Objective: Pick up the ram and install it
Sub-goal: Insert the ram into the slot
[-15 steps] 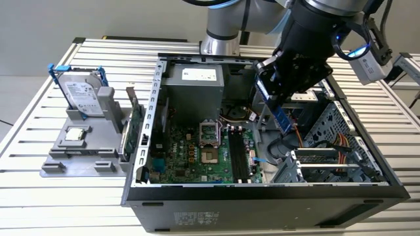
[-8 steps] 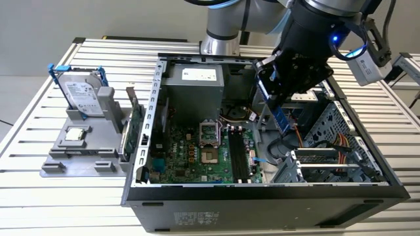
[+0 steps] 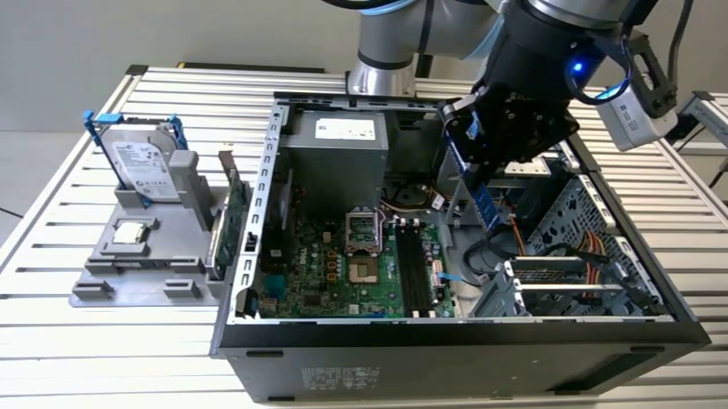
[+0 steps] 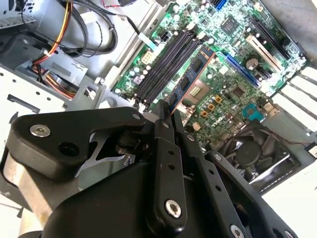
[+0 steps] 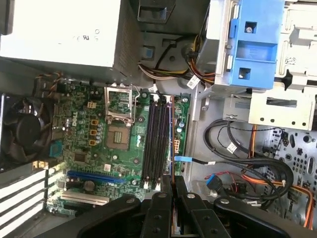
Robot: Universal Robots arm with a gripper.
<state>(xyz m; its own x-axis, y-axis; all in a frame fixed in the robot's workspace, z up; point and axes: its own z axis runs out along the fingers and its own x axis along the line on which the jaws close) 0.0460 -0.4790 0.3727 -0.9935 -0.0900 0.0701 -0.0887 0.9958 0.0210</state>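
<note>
Fingers (image 4: 162,130) clamped on the ram (image 4: 193,77). Ram hangs over the motherboard (image 5: 114,148), near the memory slots (image 5: 157,141), unseated.

No print could be read anywhere. Pale labels stood on the power supply (image 3: 344,129), on the upright hard drive (image 3: 145,164) and on the computer case's outer wall (image 3: 455,368). Small marks (image 5: 85,35) on the power supply's side, in the first wrist view, were illegible.
</note>
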